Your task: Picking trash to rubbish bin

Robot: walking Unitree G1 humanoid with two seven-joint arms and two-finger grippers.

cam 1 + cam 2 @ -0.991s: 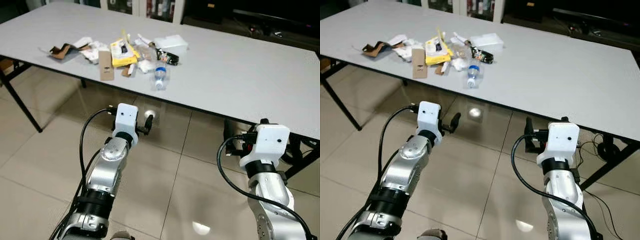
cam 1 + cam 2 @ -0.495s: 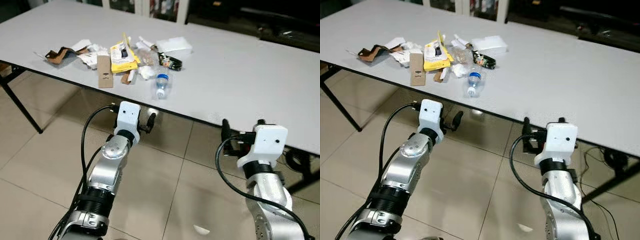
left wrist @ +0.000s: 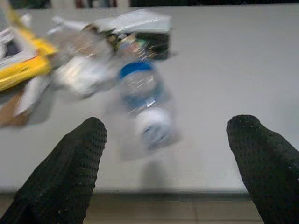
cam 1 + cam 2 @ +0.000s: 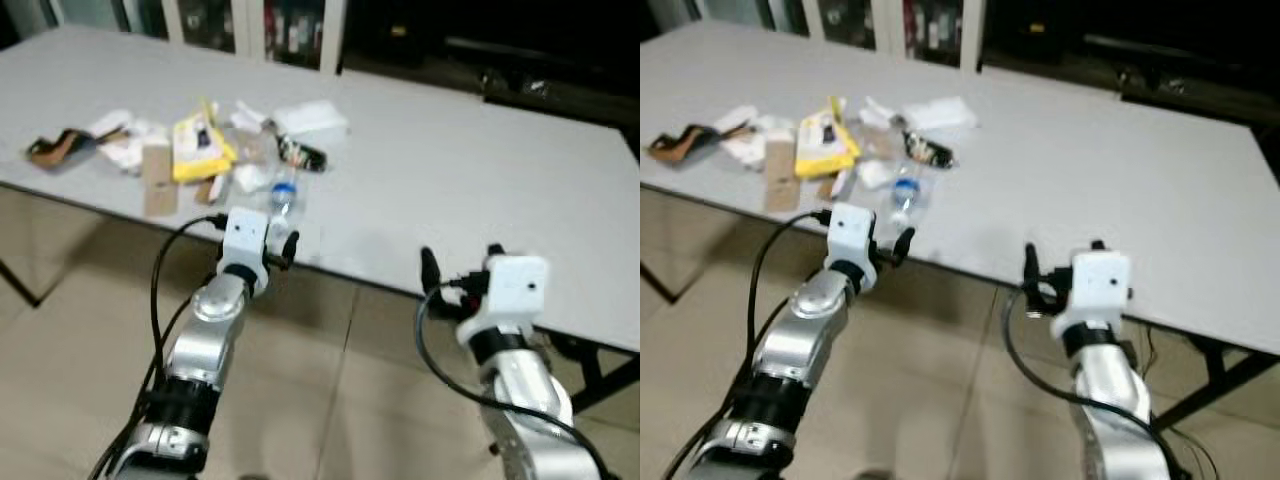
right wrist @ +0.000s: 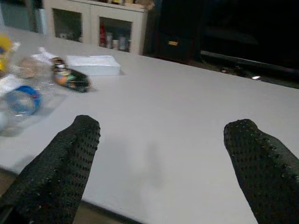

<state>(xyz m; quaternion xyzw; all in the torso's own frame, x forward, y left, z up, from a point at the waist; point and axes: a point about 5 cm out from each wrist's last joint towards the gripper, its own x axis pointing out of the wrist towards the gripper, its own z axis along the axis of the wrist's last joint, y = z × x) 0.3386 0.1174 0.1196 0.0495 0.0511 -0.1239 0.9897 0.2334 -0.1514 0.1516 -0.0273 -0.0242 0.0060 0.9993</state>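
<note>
1. Left gripper [image 3: 163,163], fingers spread, hovers at the table [image 4: 480,170] edge, facing the bottle [image 3: 145,105].
2. Right gripper [image 5: 159,168], also spread, hangs lower right.
3. Trash pile [image 4: 190,150] lies upper left; cabinets [image 5: 93,28] behind.

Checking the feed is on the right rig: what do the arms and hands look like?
Two silver metal arms, each with a white boxy wrist housing and a looping black cable. The left hand and right hand each have two black fingers with a dimpled texture.
</note>
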